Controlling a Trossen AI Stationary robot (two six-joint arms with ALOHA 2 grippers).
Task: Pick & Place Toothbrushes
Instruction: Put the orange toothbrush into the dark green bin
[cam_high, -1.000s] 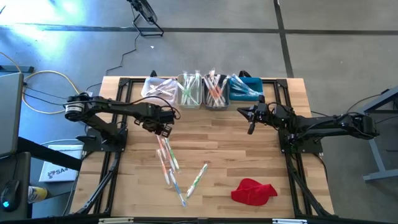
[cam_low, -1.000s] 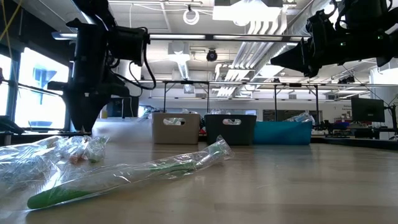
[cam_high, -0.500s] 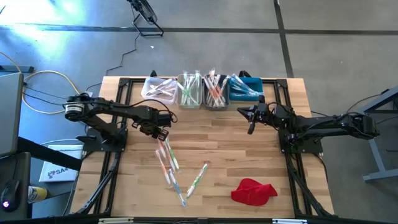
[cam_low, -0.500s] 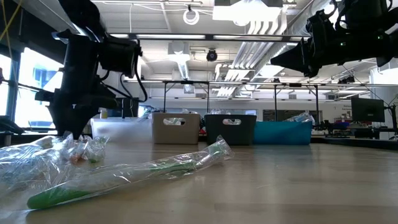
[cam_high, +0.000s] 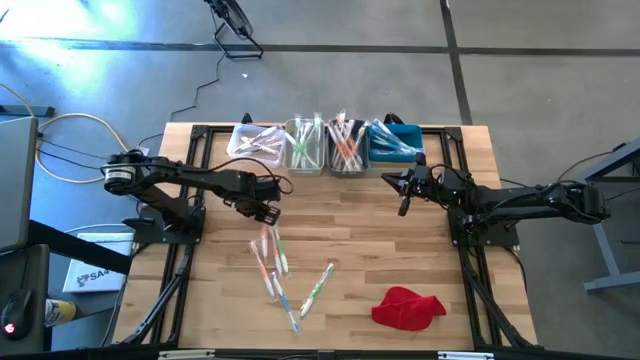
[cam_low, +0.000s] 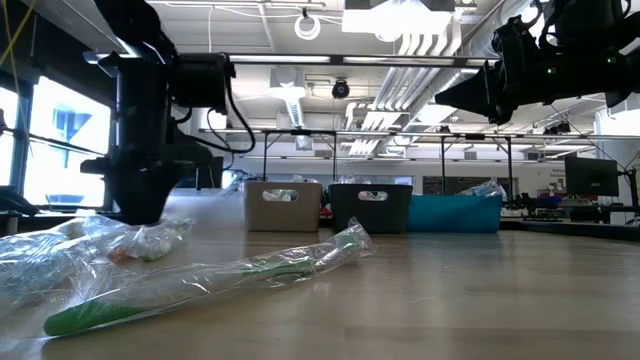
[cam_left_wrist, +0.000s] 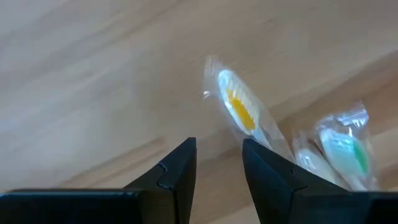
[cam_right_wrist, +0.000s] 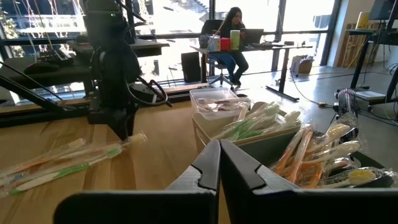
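Low view puts a green toothbrush (cam_low: 200, 285) in its clear wrapper nearest on the bench (cam_low: 480, 300), lying flat, with more wrapped brushes bunched just beside it. Behind that bunch the left gripper (cam_low: 145, 205) hangs down close over the wood. From above, the loose toothbrushes (cam_high: 272, 262) lie scattered in the middle of the bench, and the left gripper (cam_high: 262, 209) sits just beyond their far end, its jaws parted with nothing between them. Its wrist camera shows the two fingers (cam_left_wrist: 174, 171) apart over bare wood, an orange-headed brush (cam_left_wrist: 239, 109) and a green-headed brush (cam_left_wrist: 345, 146) lying just past their tips, untouched. A red cloth (cam_high: 408, 307) lies near the front right corner, well apart from the brushes. Farther back the right gripper (cam_high: 404, 203) hovers over open wood on the right side, its jaws clenched and holding nothing. Along the far edge stand four bins (cam_high: 325, 148) in a row, each already holding wrapped toothbrushes. Beyond the bench, a person (cam_right_wrist: 235, 28) sits at a desk.
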